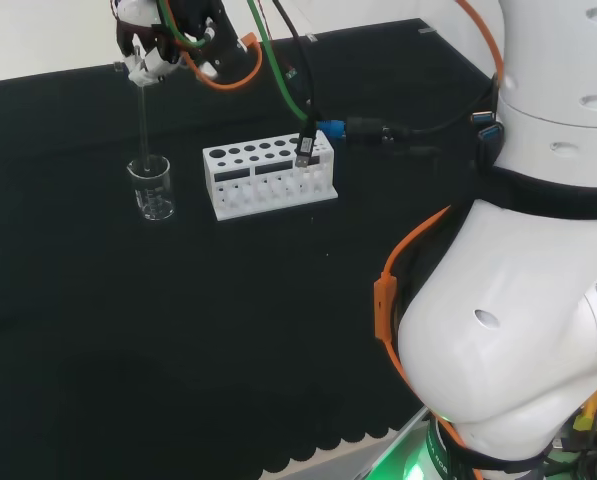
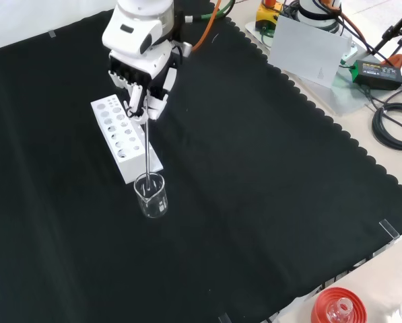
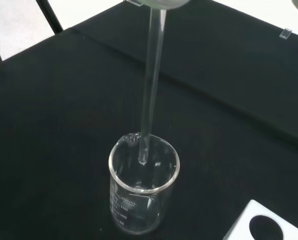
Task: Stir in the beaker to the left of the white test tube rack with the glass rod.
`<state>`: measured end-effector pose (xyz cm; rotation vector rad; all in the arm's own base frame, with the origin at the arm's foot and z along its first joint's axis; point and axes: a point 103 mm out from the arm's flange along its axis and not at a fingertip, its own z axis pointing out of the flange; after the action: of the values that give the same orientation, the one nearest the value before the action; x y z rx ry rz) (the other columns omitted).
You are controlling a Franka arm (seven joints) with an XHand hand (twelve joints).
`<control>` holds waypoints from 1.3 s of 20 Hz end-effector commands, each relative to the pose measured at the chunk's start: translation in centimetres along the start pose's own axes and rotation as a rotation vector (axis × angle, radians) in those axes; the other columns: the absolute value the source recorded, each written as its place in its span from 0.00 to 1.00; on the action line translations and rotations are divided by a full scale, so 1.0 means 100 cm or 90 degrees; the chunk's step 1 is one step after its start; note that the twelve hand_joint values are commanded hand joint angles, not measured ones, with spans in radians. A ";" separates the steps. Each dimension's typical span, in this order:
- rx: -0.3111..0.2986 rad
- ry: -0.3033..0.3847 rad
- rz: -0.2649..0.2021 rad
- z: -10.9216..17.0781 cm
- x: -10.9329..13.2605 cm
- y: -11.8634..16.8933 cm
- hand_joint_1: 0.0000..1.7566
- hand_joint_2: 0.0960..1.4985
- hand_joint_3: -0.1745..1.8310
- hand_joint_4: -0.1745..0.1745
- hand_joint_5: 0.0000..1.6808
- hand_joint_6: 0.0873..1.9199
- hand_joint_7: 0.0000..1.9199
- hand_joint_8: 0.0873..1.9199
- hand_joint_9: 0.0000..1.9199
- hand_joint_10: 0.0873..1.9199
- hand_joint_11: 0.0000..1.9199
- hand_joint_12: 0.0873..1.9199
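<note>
A clear glass beaker (image 1: pixel 152 189) (image 2: pixel 151 196) (image 3: pixel 143 191) stands on the black cloth to the left of the white test tube rack (image 1: pixel 268 177) (image 2: pixel 124 136) in the head view. The hand (image 1: pixel 168 40) (image 2: pixel 141 79) hangs above the beaker, its fingers curled round the top of a glass rod (image 1: pixel 143 125) (image 2: pixel 147 156) (image 3: pixel 150 85). The rod hangs almost upright, and its lower tip sits just inside the beaker's mouth. I cannot tell whether the beaker holds any liquid.
Orange and green cables (image 1: pixel 298 80) run from the hand past the rack. The arm's big white links (image 1: pixel 518 300) fill the head view's right. A red ribbed ring stand (image 2: pixel 337 308) sits off the cloth's near edge in the front view, with a power brick and cables (image 2: pixel 382 70) beyond.
</note>
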<state>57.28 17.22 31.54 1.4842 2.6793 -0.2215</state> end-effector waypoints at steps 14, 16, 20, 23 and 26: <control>0.042 -0.004 0.002 0.042 -0.009 0.013 0.69 0.73 0.00 0.00 0.69 0.36 0.88 0.30 1.00 0.14 0.93 0.26; 0.051 -0.008 0.002 0.043 -0.004 0.013 0.69 0.73 0.00 0.00 0.69 0.36 0.88 0.30 1.00 0.14 0.93 0.26; 0.050 0.000 -0.002 0.049 -0.007 0.013 0.69 0.73 0.00 0.00 0.69 0.36 0.88 0.30 1.00 0.14 0.93 0.26; 0.046 -0.001 0.001 0.050 -0.005 0.009 0.69 0.73 0.00 0.00 0.69 0.36 0.88 0.30 1.00 0.14 0.93 0.26; 0.052 -0.008 0.001 0.046 0.007 0.008 0.69 0.73 0.00 0.00 0.69 0.36 0.88 0.30 1.00 0.14 0.93 0.26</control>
<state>58.36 16.61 26.54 1.5024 2.7004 -0.3312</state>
